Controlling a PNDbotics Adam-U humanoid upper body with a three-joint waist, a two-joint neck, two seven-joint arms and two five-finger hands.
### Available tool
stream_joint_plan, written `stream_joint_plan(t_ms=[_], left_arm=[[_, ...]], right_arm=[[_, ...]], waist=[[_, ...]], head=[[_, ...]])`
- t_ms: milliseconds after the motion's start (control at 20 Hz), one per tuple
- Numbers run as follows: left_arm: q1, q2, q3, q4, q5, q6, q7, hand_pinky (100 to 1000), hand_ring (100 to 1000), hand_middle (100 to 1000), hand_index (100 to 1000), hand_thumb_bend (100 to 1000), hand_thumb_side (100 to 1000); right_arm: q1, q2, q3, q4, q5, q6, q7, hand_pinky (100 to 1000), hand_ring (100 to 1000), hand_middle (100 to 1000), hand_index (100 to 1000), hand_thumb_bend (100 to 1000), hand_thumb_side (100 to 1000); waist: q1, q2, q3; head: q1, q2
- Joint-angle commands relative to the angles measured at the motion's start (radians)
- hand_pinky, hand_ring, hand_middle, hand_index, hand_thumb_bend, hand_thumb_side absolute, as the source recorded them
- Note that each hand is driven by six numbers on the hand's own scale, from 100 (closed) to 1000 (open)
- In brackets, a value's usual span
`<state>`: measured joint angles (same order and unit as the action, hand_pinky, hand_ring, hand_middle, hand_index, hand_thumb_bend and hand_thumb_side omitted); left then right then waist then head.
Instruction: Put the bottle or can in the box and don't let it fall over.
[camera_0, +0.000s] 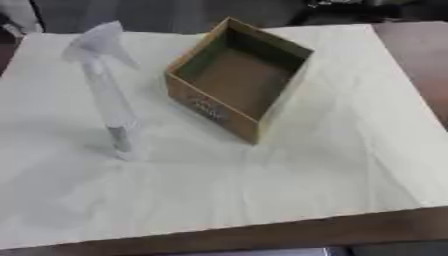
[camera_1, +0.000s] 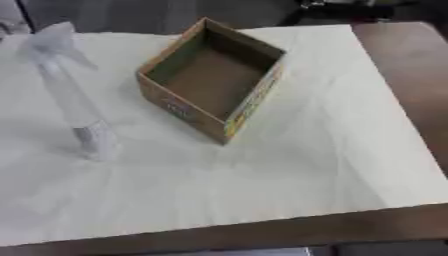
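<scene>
A tall clear spray bottle (camera_0: 109, 95) with a whitish trigger head stands upright on the pale cloth at the left. Its base has a small grey label near the cloth. To its right sits an open brown cardboard box (camera_0: 238, 77), turned at an angle, with nothing showing inside. A gap of cloth separates bottle and box. Neither of my hands shows in either view.
The pale cloth (camera_0: 289, 170) covers most of a brown wooden table (camera_1: 411, 55), whose bare wood shows along the right side and front edge. Dark shapes lie beyond the far edge.
</scene>
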<state>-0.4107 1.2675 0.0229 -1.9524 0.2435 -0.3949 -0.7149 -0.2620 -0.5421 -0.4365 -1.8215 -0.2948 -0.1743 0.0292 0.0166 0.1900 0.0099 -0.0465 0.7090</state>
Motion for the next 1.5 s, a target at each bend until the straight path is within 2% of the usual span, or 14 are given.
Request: stream_joint_plan(t_ms=[50, 600, 900, 1250, 1500], left_arm=[[-0.048, 0.045, -0.019, 0.008, 0.018, -0.004, -0.053, 847, 979, 842, 938, 100, 855], [-0.207, 0.002, -0.103, 0.081, -0.002, 0.017, -0.096, 842, 976, 840, 937, 100, 842], [-0.274, -0.038, -0.136, 0.117, 0.001, 0.03, -0.121, 831, 984, 841, 936, 100, 852], [-0.336, -0.084, -0.195, 0.17, 0.01, 0.087, -0.121, 787, 983, 827, 933, 100, 862], [-0.365, -0.111, -0.23, 0.193, -0.023, 0.122, -0.125, 789, 982, 828, 933, 100, 866]], right_arm=[[-0.013, -0.038, -0.001, -0.009, 0.001, -0.003, 0.008, 801, 1000, 798, 903, 100, 334], [-0.017, -0.037, 0.007, -0.003, 0.007, -0.003, 0.02, 801, 1000, 798, 904, 100, 341], [-0.022, -0.035, 0.01, 0.0, 0.008, 0.001, 0.015, 801, 1000, 799, 903, 100, 344], [-0.032, -0.027, 0.017, -0.001, 0.01, 0.005, 0.022, 801, 1000, 799, 902, 100, 347], [-0.034, -0.024, 0.017, 0.0, 0.009, 0.006, 0.026, 801, 1000, 799, 903, 100, 354]], waist=[[-0.002, -0.024, -0.005], [0.004, -0.023, -0.012], [0.006, -0.02, -0.017], [0.004, -0.014, -0.026], [0.006, -0.008, -0.032]], head=[[0.007, -0.022], [0.049, -0.041], [0.092, -0.04], [0.088, -0.035], [0.08, -0.051]])
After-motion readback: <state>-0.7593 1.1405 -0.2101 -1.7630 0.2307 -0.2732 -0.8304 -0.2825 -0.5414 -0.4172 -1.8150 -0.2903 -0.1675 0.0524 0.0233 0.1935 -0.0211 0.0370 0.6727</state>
